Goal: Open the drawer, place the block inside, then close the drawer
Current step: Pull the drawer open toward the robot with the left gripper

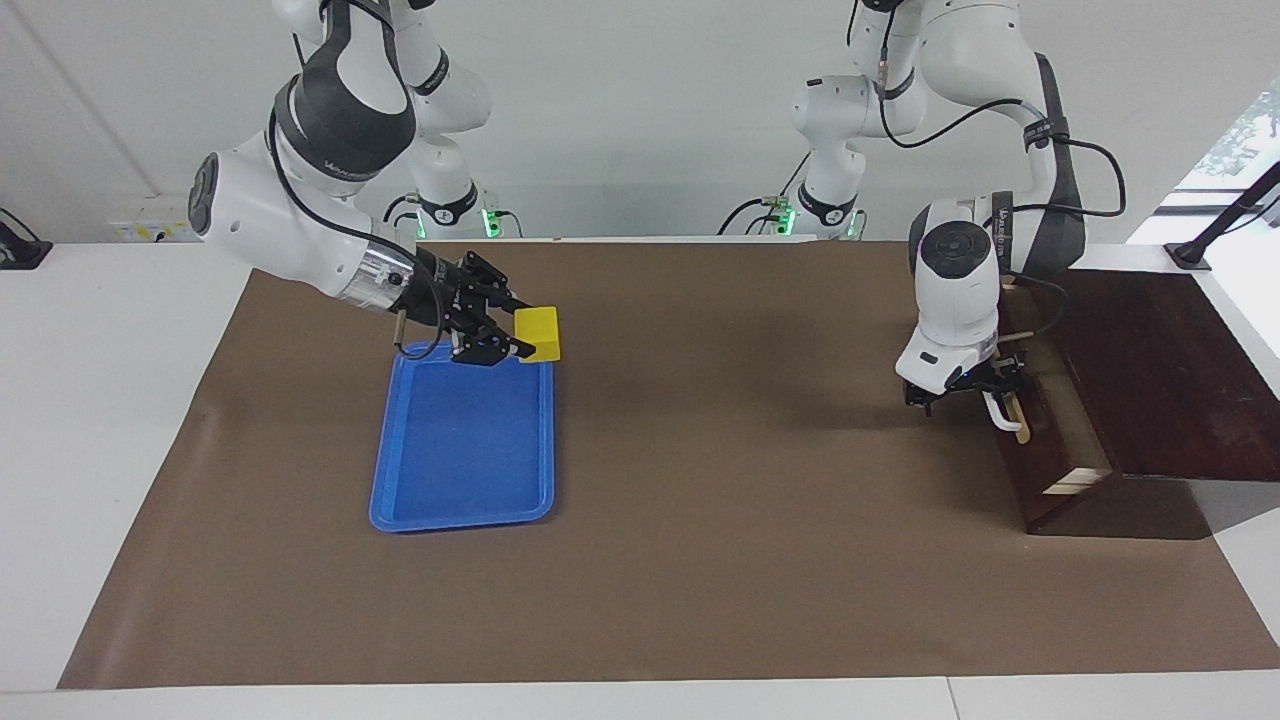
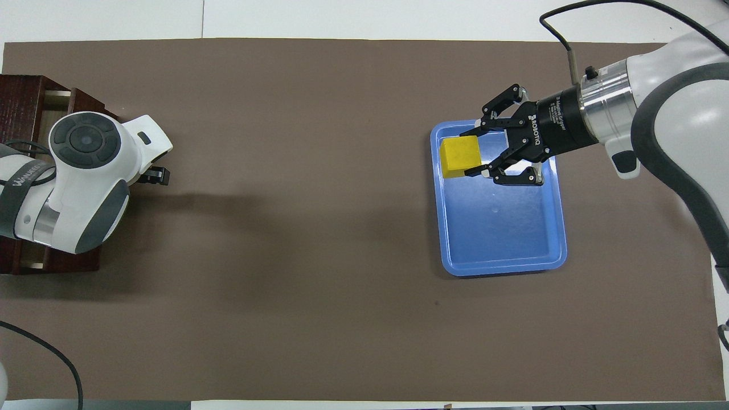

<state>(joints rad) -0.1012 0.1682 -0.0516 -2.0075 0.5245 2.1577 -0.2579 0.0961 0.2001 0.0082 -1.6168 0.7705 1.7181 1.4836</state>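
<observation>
I have the yellow block (image 1: 538, 332) clamped in the right gripper (image 1: 512, 335), its fingertips (image 2: 471, 170) pressed on two facing sides of the cube. The block hangs in the air over the blue tray (image 1: 462, 440), above the tray's corner that lies farthest from the robots and toward the left arm's end.

My left gripper (image 1: 985, 392) sits at the white bar handle (image 1: 995, 408) of the drawer (image 1: 1050, 425), which stands pulled part way out of its dark wooden box (image 1: 1150, 370), a strip of pale interior showing. From here I cannot tell whether those fingers are spread or closed on the handle; the wrist covers them from above, where only a black tip (image 2: 155, 175) pokes out past the white housing.

On the right gripper's black body I read "ROBOTIQ" in white. Both arms carry grey lettering on their dark bands, too slanted for me to spell out with confidence.

The box is cut off by the edge in the overhead view, and the left arm hides most of the drawer there.
</observation>
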